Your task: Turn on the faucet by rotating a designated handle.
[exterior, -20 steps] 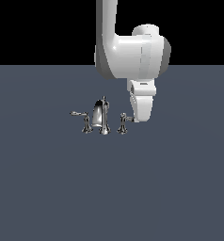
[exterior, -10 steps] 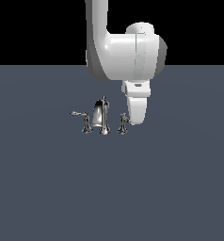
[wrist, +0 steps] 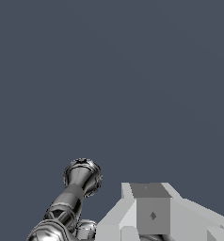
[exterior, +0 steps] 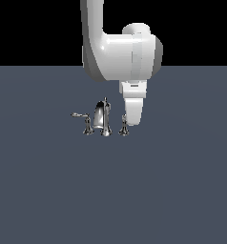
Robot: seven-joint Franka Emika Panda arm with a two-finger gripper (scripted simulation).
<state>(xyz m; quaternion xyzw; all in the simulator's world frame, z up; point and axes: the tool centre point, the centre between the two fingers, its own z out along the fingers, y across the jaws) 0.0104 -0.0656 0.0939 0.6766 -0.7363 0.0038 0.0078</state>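
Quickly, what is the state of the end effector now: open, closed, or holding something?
End effector: cannot be told; its fingers are not clearly visible. It sits beside the handle, no grasp seen.

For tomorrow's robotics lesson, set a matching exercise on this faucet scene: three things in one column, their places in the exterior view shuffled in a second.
Things:
1. spout
2. lever handle with long arm
3. gripper

Places:
A. farthest to the exterior view's left
B. farthest to the exterior view's right, hanging from the white arm
C. middle of the faucet set

Pairs: 1-C, 2-A, 3-B
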